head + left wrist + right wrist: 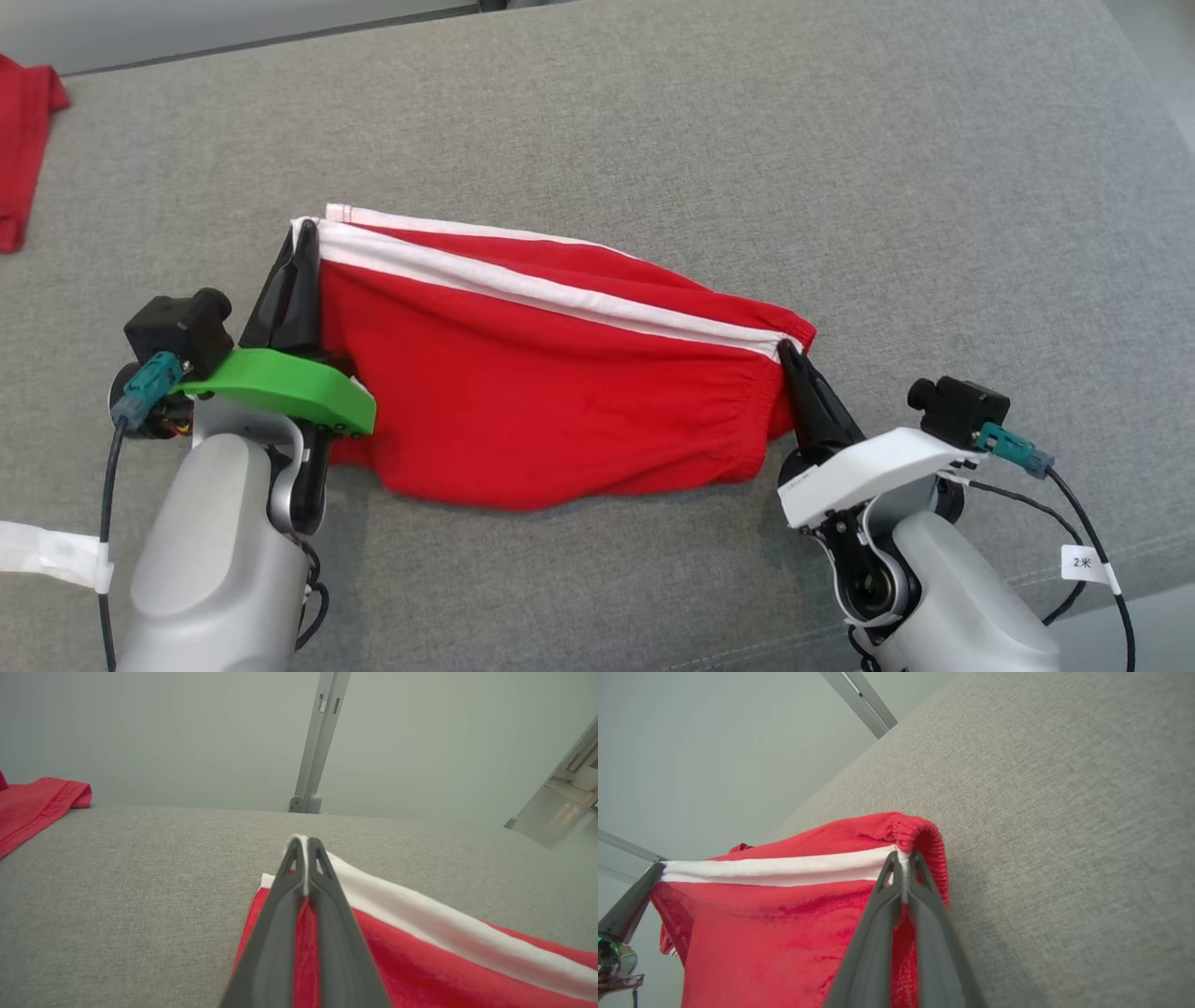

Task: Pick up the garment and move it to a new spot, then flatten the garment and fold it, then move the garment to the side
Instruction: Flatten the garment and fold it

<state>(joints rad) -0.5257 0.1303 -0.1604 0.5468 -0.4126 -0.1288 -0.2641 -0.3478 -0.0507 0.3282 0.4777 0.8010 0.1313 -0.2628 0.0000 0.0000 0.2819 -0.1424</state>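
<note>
The garment is red shorts with white side stripes, stretched between both grippers above the grey cushion. At its left corner my left gripper is shut on the white-striped edge; the left wrist view has the fingers pinching red and white cloth. The right gripper is shut on the right corner by the elastic waistband. From the right wrist, the closed fingers clamp the garment, and the left gripper's dark finger holds the far corner.
Another red cloth lies at the cushion's far left edge, also seen from the left wrist. A grey metal post rises behind the cushion. Bare grey cushion surrounds the garment on all sides.
</note>
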